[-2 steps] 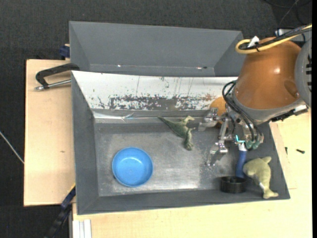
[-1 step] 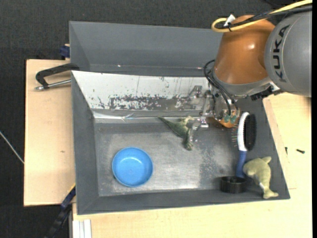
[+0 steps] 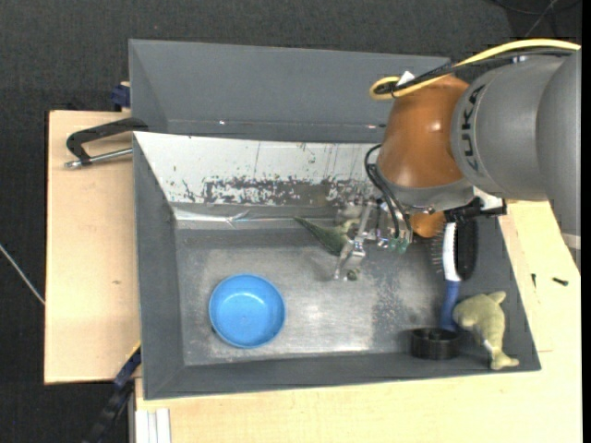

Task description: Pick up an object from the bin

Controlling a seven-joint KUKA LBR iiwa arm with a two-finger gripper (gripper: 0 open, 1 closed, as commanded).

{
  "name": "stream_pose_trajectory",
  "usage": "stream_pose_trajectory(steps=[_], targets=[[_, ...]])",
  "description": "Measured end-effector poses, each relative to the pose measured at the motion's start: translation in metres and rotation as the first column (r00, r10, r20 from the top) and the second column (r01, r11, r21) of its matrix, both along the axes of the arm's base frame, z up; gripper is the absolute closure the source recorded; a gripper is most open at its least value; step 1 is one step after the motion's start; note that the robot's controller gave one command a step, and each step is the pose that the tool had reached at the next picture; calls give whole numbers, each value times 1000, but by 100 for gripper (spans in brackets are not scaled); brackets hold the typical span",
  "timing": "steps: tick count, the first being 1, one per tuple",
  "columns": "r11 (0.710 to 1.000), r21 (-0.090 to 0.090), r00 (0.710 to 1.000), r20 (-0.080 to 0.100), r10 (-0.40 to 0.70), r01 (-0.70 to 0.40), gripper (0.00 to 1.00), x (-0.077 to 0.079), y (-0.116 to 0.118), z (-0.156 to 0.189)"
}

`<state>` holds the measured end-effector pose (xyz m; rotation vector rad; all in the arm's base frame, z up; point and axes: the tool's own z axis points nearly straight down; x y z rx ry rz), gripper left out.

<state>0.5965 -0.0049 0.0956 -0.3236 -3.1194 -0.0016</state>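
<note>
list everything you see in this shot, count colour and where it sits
bin: one, grey metal, middle of the view
bowl: one, blue, lower left of the bin floor
brush: one, blue handle with a black and white head, along the bin's right side
round cap: one, black, lower right corner, at the end of the brush handle
soft toy: one, pale yellow-green, lower right corner, right of the round cap
pointed piece: one, dark green, near the back wall, just left of the hand
arm: one, grey with an orange cover, reaching in from the right
hand: one, metal, low over the middle of the bin floor
</note>
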Motion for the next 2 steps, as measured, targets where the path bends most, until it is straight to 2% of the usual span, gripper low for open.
stream_pose_trajectory(steps=[1, 2], targets=[[1000, 1, 1000, 8, 1, -1, 100, 2, 1, 5], [999, 1, 999, 20, -32, 32, 100, -12, 17, 127]])
